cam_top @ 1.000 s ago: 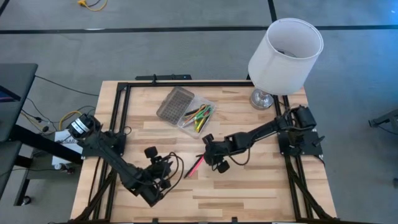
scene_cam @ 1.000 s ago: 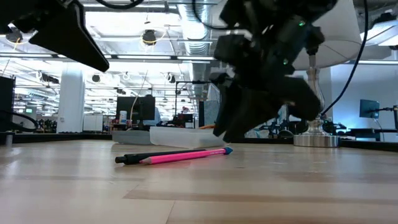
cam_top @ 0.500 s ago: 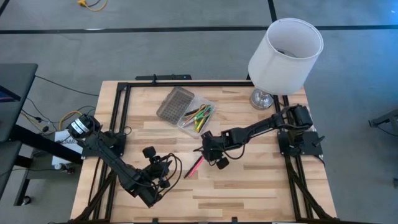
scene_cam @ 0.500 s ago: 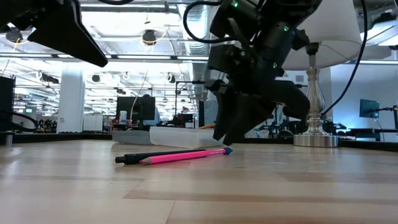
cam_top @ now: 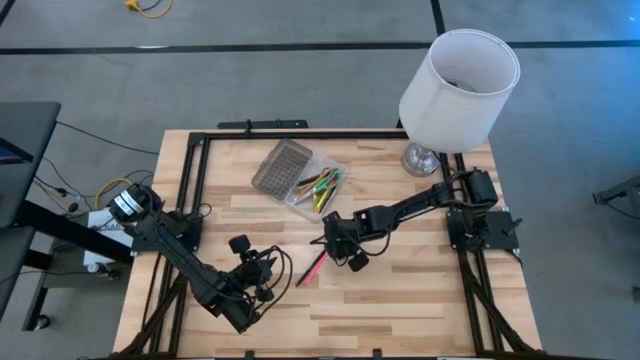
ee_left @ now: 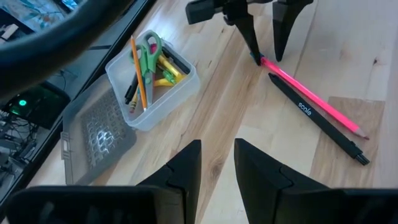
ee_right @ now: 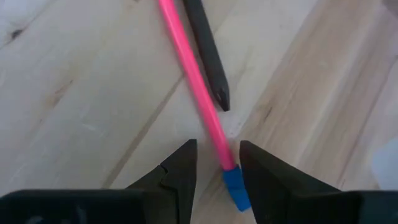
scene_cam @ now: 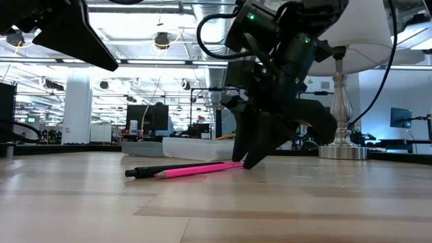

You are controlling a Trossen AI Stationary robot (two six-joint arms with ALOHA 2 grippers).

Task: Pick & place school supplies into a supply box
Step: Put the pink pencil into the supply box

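Observation:
A pink pen (ee_right: 193, 81) with a blue cap (ee_right: 235, 186) lies flat on the table beside a black pen (ee_right: 208, 56). My right gripper (ee_right: 217, 165) is open and points down, one finger on either side of the pink pen's capped end, not touching it. The low view shows its tips (scene_cam: 256, 158) at the table. The clear supply box (ee_left: 152, 74) holds scissors, pencils and markers, and its grey lid (ee_left: 93, 134) lies beside it. My left gripper (ee_left: 217, 155) is open and hovers over the table's near left part (cam_top: 270, 268).
A white-shaded lamp (cam_top: 458, 85) stands on the table's far right corner. The box (cam_top: 318, 190) and its lid (cam_top: 282, 167) lie just beyond the pens, toward the far edge. Bare wood (cam_top: 400, 300) stretches along the near side. A black frame (cam_top: 195, 180) borders the table.
My right gripper has moved slightly toward the table's far edge and come down, until its open fingers straddle the pink pen's blue-capped end at the table. Both pens have stayed where they were.

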